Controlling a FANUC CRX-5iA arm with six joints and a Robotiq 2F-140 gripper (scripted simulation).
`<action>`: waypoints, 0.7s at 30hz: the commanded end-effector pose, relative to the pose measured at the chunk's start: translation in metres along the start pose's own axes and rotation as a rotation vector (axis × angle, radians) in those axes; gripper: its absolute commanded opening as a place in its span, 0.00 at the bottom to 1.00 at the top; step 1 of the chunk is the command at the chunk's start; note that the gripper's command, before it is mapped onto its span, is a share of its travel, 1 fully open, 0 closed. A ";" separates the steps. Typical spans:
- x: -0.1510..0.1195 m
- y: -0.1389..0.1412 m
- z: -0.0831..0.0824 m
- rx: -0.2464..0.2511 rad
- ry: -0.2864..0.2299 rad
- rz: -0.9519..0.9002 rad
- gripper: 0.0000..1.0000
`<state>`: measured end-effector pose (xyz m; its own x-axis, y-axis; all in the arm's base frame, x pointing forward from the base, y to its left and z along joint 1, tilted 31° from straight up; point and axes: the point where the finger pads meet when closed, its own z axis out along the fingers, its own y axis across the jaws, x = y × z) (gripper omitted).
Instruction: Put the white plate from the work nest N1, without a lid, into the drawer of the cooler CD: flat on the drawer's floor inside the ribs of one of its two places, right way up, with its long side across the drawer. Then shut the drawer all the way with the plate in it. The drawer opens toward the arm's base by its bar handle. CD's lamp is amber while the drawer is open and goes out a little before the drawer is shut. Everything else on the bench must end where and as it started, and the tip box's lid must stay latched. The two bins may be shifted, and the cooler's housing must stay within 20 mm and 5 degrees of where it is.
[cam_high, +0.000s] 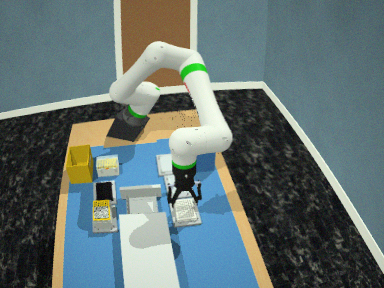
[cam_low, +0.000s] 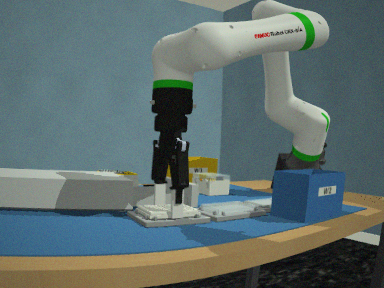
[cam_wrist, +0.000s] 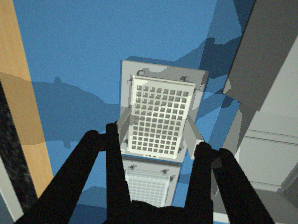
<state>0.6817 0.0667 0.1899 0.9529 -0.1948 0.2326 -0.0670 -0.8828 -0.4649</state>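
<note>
The white plate (cam_wrist: 159, 117) (cam_high: 186, 212), a grid of small wells, lies in the grey work nest on the blue mat, to the right of the cooler. My gripper (cam_wrist: 157, 119) stands straight down over it, with one finger pad on each long side, and is shut on the plate. In the exterior view the gripper (cam_low: 169, 197) reaches down to the plate (cam_low: 162, 210), which still rests in the nest. The cooler (cam_high: 147, 245) is a long pale grey box; its drawer (cam_high: 141, 199) stands pulled out toward the arm's base.
A second plate in a nest (cam_high: 165, 164) lies behind the gripper. A yellow bin (cam_high: 80, 163), a small white box (cam_high: 107, 165) and a grey rack with a black and a yellow item (cam_high: 103, 206) stand at the left. A blue box (cam_low: 307, 194) sits at the bench's right.
</note>
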 end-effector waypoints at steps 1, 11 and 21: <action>0.000 0.000 -0.001 0.000 0.000 0.000 0.00; 0.000 0.000 -0.004 0.000 0.000 0.000 0.00; 0.000 0.000 -0.009 0.000 0.000 0.000 0.00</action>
<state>0.6796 0.0637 0.1958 0.9529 -0.1948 0.2325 -0.0671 -0.8828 -0.4649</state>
